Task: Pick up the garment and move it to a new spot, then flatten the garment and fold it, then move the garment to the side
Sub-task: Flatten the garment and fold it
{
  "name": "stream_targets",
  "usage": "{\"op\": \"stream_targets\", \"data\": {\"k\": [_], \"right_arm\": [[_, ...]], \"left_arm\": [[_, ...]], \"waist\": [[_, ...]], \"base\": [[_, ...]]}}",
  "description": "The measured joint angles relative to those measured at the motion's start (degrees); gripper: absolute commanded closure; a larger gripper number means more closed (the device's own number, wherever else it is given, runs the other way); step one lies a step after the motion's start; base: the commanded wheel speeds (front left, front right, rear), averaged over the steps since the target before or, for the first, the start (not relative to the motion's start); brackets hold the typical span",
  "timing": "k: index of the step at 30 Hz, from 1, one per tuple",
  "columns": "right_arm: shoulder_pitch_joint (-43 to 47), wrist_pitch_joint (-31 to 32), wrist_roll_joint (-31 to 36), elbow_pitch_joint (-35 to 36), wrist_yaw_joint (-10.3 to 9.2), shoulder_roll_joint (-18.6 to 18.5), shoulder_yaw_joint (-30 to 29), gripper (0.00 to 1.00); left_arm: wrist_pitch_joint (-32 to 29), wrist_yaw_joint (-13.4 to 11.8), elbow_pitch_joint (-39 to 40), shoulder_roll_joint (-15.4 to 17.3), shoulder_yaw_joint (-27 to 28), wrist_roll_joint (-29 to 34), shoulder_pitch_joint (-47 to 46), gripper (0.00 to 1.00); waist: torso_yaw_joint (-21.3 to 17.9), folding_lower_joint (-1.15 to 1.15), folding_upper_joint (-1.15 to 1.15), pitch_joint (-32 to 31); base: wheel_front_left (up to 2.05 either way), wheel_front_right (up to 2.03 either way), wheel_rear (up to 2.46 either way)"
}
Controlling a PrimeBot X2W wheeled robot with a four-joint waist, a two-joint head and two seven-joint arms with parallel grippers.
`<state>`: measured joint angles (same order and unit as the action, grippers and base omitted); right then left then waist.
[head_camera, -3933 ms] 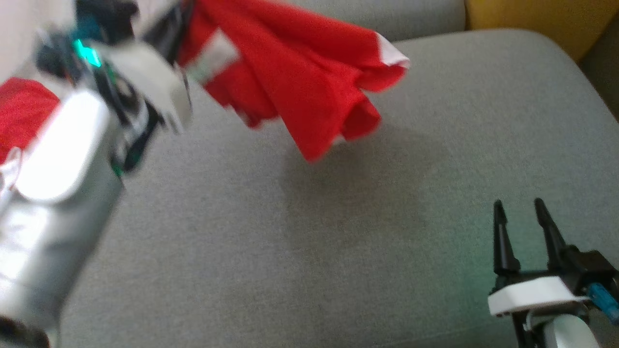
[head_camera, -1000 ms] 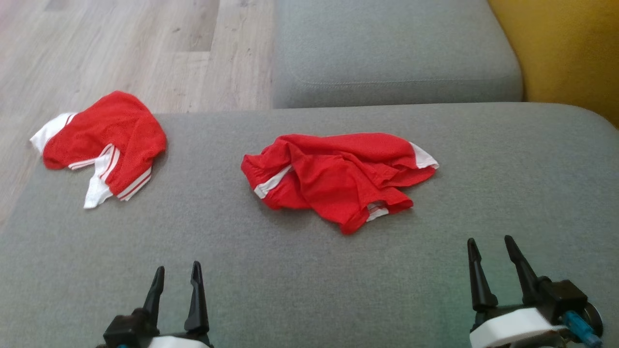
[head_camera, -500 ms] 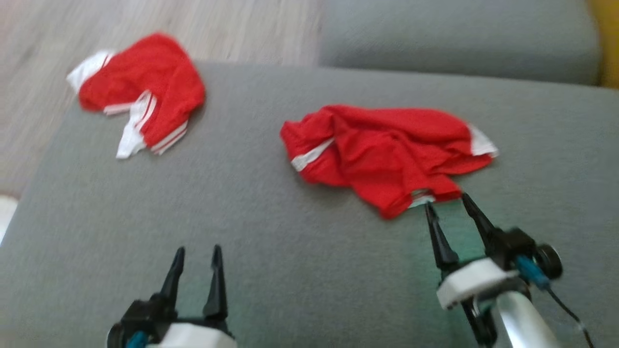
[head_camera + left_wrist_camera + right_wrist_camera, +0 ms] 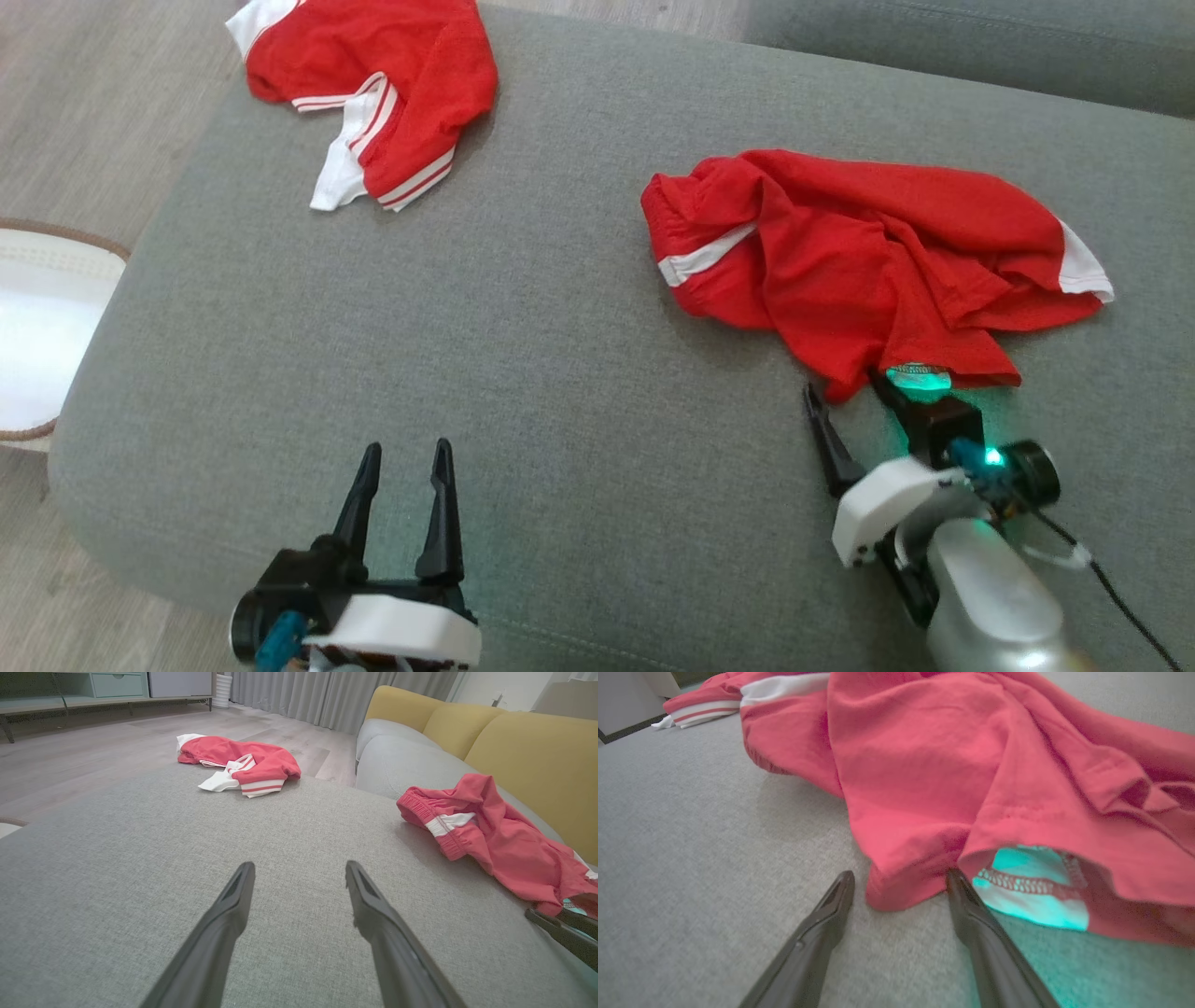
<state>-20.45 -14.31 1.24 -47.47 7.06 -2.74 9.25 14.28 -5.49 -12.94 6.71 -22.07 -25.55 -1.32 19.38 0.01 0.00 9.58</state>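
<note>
Red garment (image 4: 868,261) lay crumpled far right on cushion (image 4: 467,355). Right gripper (image 4: 845,385) splayed, empty, astride its near hem corner; left gripper (image 4: 406,453) splayed, empty, near left. Flattening, probably; next: clamp hem, pull flat

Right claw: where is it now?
Head view, lower right: the right claw is open, low over the grey cushion, straddling the near corner of the crumpled red garment.

- A home living room: a grey fabric sofa (image 4: 280,826) with yellow back cushions (image 4: 528,760).
- A pale wood-plank floor (image 4: 93,751) stretches beyond the seat.
- Long grey curtains (image 4: 327,695) hang at the far wall.
- A low cabinet with drawers (image 4: 93,686) stands beside them.
</note>
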Motion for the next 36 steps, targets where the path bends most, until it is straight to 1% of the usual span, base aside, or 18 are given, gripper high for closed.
{"op": "stream_targets", "data": {"k": [1, 2, 3, 4, 5, 7, 10, 14, 19, 23, 24, 29, 32, 34, 36], "right_arm": [[-0.77, 0.0, 0.33, -0.49, 0.0, 0.0, -0.11, 0.11], [-1.41, 0.0, 0.58, -0.8, 0.0, 0.0, -0.31, 0.46], [-1.77, 0.0, 0.82, -0.8, 0.0, -0.01, -0.62, 0.61], [-2.01, 0.0, 0.86, -0.73, 0.0, -0.01, -0.87, 0.83], [-2.09, 0.01, 0.86, -0.32, 0.0, -0.03, -1.0, 1.0], [-2.08, 0.01, 0.53, 2.58, 0.0, -0.07, -0.96, 1.0], [-1.82, 0.0, -0.45, 8.93, 0.0, -0.07, -0.77, 1.0], [0.91, -0.05, -3.2, 16.84, 0.0, -0.08, 0.48, 1.0], [5.31, -0.05, -7.89, 24.8, 0.0, -0.09, 5.3, 1.0], [6.69, 0.23, -9.93, 30.3, 0.0, -0.1, 8.71, 1.0], [6.69, 0.23, -9.93, 30.3, 0.0, -0.1, 8.71, 1.0], [7.51, 3.39, -13.06, 38.35, 0.0, -0.09, 11.51, 1.0], [7.51, 5.38, -15.37, 40.81, 0.0, -0.05, 10.2, 1.0], [7.54, 6.38, -15.61, 40.34, 0.0, -0.03, 7.01, 1.0], [7.53, 7.37, -16.0, 38.08, 0.0, -0.04, 3.12, 1.0]], "left_arm": [[0.0, 0.01, -0.09, -0.1, 0.05, 0.08, -0.07, 0.0], [0.0, 0.01, -0.16, -0.18, 0.12, 0.35, -0.13, 0.0], [0.0, 0.02, -0.2, -0.23, 0.16, 0.41, -0.22, 0.0], [0.0, 0.03, -0.25, -0.29, 0.23, 0.41, -0.34, 0.0], [0.0, 0.04, -0.34, -0.35, 0.31, 0.41, -0.51, 0.0], [0.01, 0.45, -0.42, -0.46, 0.71, 0.73, -0.73, 0.0], [0.01, 0.52, -0.57, -0.57, 1.44, 1.03, -0.72, 0.0], [0.01, 0.78, -0.89, -0.63, 1.8, 1.43, -0.69, 0.0], [0.01, 0.97, -1.44, -0.57, 1.89, 1.92, -0.35, 0.0], [0.01, 1.0, -1.67, -0.42, 1.89, 1.92, 1.07, 0.0], [0.01, 1.0, -1.67, -0.42, 1.89, 1.92, 1.07, 0.0], [0.01, 0.97, -1.66, -0.21, 1.89, 1.92, 2.39, 0.0], [0.01, 0.94, -1.64, -0.11, 1.89, 1.92, 2.53, 0.0], [0.01, 0.94, -1.58, -0.1, 1.89, 1.92, 2.54, 0.0], [0.01, 0.94, -1.53, -0.1, 1.87, 1.92, 2.54, 0.0]], "waist": [[0.08, 0.0, 0.0, 0.14], [0.07, 0.0, 0.0, 0.2], [0.02, 0.0, 0.0, 0.22], [-0.08, 0.0, 0.0, 0.19], [-0.23, 0.0, 0.0, 0.14], [-0.66, 0.0, 0.0, -0.07], [-1.49, -0.01, 0.0, -0.75], [-2.7, -0.01, 0.0, -2.32], [-4.13, -0.01, 0.0, -5.18], [-5.08, -0.02, 0.0, -7.91], [-5.08, -0.02, 0.0, -7.91], [-5.93, -0.02, 0.0, -10.71], [-6.27, -0.02, 0.0, -11.67], [-6.35, -0.02, 0.0, -11.89], [-6.28, -0.02, 0.0, -11.78]], "base": [[0.0, 0.0, 0.0], [0.0, 0.0, 0.0], [0.0, 0.0, 0.0], [0.0, 0.0, 0.0], [0.0, 0.0, 0.0], [0.0, 0.0, 0.0], [0.0, 0.0, 0.0], [0.0, 0.0, 0.0], [0.0, 0.0, 0.0], [0.0, 0.0, 0.0], [0.0, 0.0, 0.0], [0.0, 0.0, 0.0], [0.0, 0.0, 0.0], [0.0, 0.0, 0.0], [0.0, 0.0, 0.0]]}}
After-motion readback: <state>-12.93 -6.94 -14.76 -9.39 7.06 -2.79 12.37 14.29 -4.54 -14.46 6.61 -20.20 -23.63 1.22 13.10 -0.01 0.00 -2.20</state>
